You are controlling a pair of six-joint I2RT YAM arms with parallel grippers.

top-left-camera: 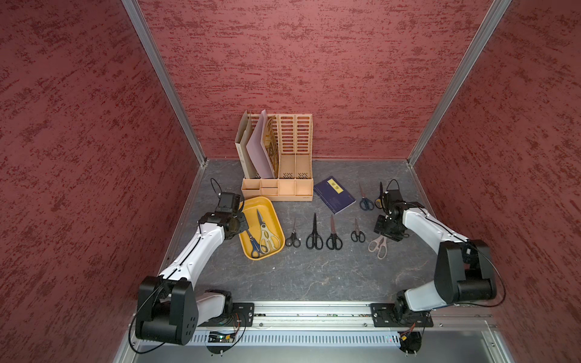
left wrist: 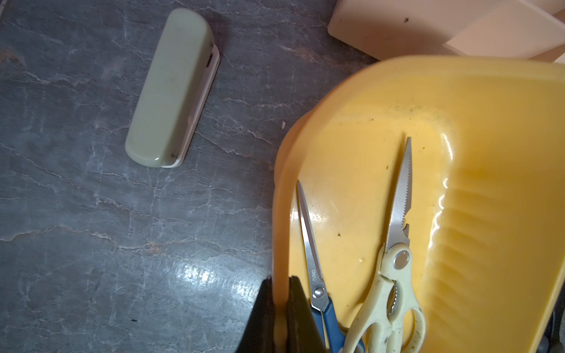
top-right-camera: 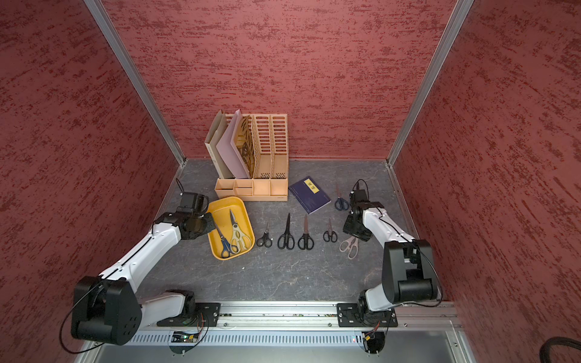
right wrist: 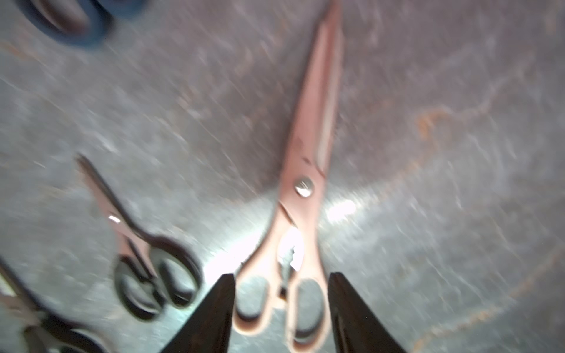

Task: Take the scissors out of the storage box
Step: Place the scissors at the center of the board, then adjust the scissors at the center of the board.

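The mustard-yellow storage box (top-left-camera: 267, 207) (top-right-camera: 239, 209) lies left of centre. It holds a blue-handled pair of scissors (left wrist: 312, 253) and a larger cream-handled pair (left wrist: 394, 275). My left gripper (left wrist: 279, 279) is shut on the box's left rim (left wrist: 281, 214), beside the blue handles. At the right, my right gripper (right wrist: 281, 274) stands open low over the table. Its fingers straddle the handles of a cream pair (right wrist: 305, 171) (top-left-camera: 379, 246) without touching them. Several black-handled pairs (top-left-camera: 314, 239) lie in a row between the box and that arm.
A tan slotted file organiser (top-left-camera: 283, 169) stands behind the box, with a blue book (top-left-camera: 334, 195) to its right. A blue-handled pair (top-left-camera: 366, 202) and another pair (top-left-camera: 379, 199) lie behind the right arm. A pale green case (left wrist: 171, 91) lies left of the box.
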